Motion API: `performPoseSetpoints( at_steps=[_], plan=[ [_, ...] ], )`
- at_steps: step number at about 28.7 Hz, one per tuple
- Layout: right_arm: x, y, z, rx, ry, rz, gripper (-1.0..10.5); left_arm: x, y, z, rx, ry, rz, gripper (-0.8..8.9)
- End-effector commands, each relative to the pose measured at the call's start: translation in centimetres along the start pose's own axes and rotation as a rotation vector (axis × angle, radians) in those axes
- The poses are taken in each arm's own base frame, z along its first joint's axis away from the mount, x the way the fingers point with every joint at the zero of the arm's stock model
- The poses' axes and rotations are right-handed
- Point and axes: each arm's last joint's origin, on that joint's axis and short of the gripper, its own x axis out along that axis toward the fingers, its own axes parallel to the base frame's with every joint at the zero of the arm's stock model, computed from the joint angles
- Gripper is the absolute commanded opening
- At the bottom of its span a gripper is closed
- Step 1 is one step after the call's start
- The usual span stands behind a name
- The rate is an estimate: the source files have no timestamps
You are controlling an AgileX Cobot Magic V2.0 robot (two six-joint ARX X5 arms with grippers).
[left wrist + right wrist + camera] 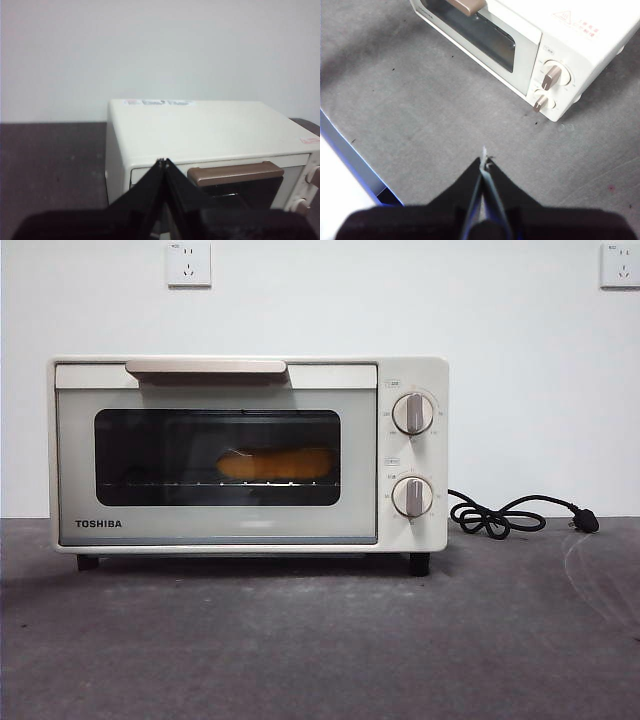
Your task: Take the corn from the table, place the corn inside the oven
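The cream-white Toshiba oven (250, 455) stands on the dark grey table (320, 640) with its door closed. Through the dark glass window, the yellow-orange corn (277, 464) lies on the rack inside. My left gripper (163, 161) is shut and empty, hovering above and in front of the oven (210, 135), well back from the brown door handle (235, 173). My right gripper (483, 161) is also shut and empty, held over bare table in front of the oven's knob side (547, 80). Neither gripper shows in the front view.
A black power cord with plug (515, 515) lies on the table to the right of the oven. Two wall sockets (189, 263) sit on the white wall behind. The table's edge (355, 165) shows in the right wrist view.
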Motion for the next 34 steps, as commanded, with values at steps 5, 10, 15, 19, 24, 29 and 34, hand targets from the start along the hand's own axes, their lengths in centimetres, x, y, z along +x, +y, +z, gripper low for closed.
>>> performPoseSetpoints(
  at_steps=[5,10,15,19,24,29,34],
  plan=[
    [0.0,0.0,0.1,-0.002,-0.006,-0.001,0.0,-0.7,0.6,-5.0,0.086,-0.07,0.034,-0.03],
    [0.0,0.0,0.1,-0.001,-0.006,-0.001,0.0,-1.2,1.1,-8.0,0.09,-0.087,0.102,-0.03],
    [0.0,0.0,0.1,-0.002,-0.006,-0.001,0.0,-1.6,1.3,-10.1,0.097,-0.122,0.118,-0.03],
    [0.0,0.0,0.1,-0.001,-0.006,-0.001,0.0,-1.3,1.5,-10.9,0.109,-0.154,0.116,-0.03],
    [0.0,0.0,0.1,-0.002,-0.006,-0.002,0.0,-0.9,1.8,-12.5,0.125,-0.121,0.125,-0.03],
    [0.0,0.0,0.1,-0.002,-0.006,-0.001,0.0,-0.9,2.1,-13.9,0.11,0.031,0.181,-0.03],
    [0.0,0.0,0.1,-0.002,-0.006,-0.002,0.0,-1.0,2.3,-15.0,0.108,0.139,0.217,-0.03]
  ],
)
